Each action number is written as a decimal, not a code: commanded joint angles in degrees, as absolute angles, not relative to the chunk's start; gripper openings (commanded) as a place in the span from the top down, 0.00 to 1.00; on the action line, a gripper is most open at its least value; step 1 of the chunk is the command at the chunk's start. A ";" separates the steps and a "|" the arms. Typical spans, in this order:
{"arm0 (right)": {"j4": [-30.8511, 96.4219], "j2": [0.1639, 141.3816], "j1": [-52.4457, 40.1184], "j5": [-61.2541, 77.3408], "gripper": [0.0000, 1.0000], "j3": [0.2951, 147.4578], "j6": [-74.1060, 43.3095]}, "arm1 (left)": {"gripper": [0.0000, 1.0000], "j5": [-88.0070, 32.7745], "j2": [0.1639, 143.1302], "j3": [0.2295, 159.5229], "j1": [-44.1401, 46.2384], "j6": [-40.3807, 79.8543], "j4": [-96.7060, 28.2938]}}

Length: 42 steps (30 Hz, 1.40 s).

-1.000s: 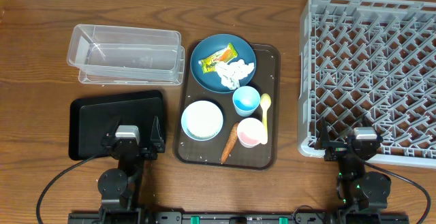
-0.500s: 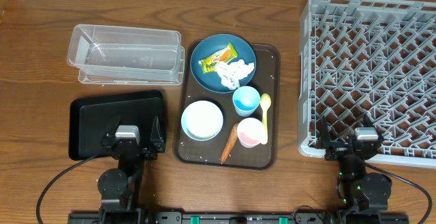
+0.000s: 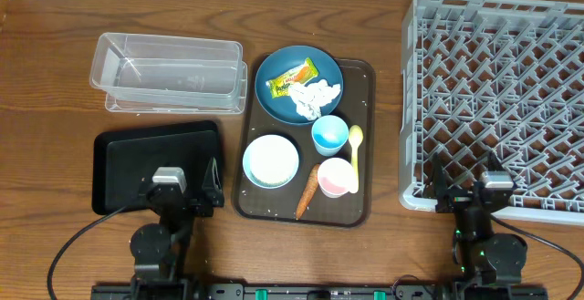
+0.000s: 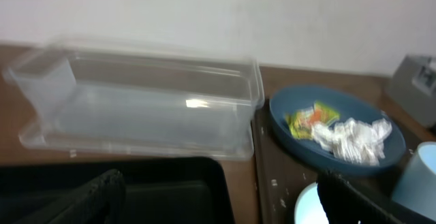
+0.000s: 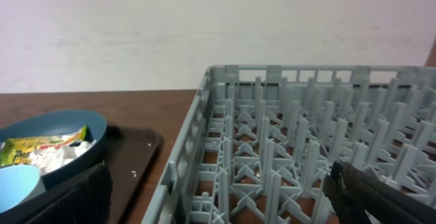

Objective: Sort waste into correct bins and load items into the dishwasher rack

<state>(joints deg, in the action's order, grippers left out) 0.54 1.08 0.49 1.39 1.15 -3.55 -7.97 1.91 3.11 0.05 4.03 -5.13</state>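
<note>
From overhead you get the whole table: the grey dishwasher rack (image 3: pixel 497 90) at 3 o'clock, the clear plastic tub (image 3: pixel 169 72) at 10 o'clock, the flat black tray (image 3: pixel 128 163) at 8 o'clock, and the brown serving tray (image 3: pixel 365 191) in the middle. On that serving tray the dark-blue plate (image 3: pixel 274 67) sits at 12 o'clock and carries the yellow-green snack wrapper (image 3: pixel 292 78) and the crumpled white tissue (image 3: pixel 315 97). The white bowl (image 3: pixel 270 160) is at 8 o'clock and the light-blue cup (image 3: pixel 329 134) is near the centre. Only this view gives you the pink cup (image 3: pixel 335 177) at 5 o'clock, the pale yellow spoon (image 3: pixel 355 154) at 3 o'clock and the carrot (image 3: pixel 308 191) at 6 o'clock. Your left hand (image 3: pixel 173 189) hangs over the black tray's 6 o'clock edge. Your right hand (image 3: pixel 484 191) is at the rack's 6 o'clock rim. The wrist views settle the finger spread: in each, the dark fingers sit at opposite lower corners, spread wide and holding nothing. The left wrist view also shows white specks on the serving tray beside the plate, and the right wrist view shows the rack's pegs upright.
</note>
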 commanded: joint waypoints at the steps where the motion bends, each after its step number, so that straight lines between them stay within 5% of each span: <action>1: 1.41 3.07 0.19 -2.46 0.01 5.72 -5.10 | 0.08 -9.56 5.54 8.54 -0.25 5.69 -8.71; 12: 9.28 30.37 0.19 -5.74 0.01 27.79 -5.08 | 0.08 -9.41 36.34 35.46 -0.25 5.67 -23.44; 24: 27.49 51.94 0.19 -2.76 0.01 49.12 -4.67 | 0.08 -10.52 60.66 60.77 -0.25 5.69 -56.45; 42: 27.05 53.80 0.19 -1.93 0.01 49.12 -4.75 | 0.08 -13.04 71.40 63.92 4.23 5.65 -34.15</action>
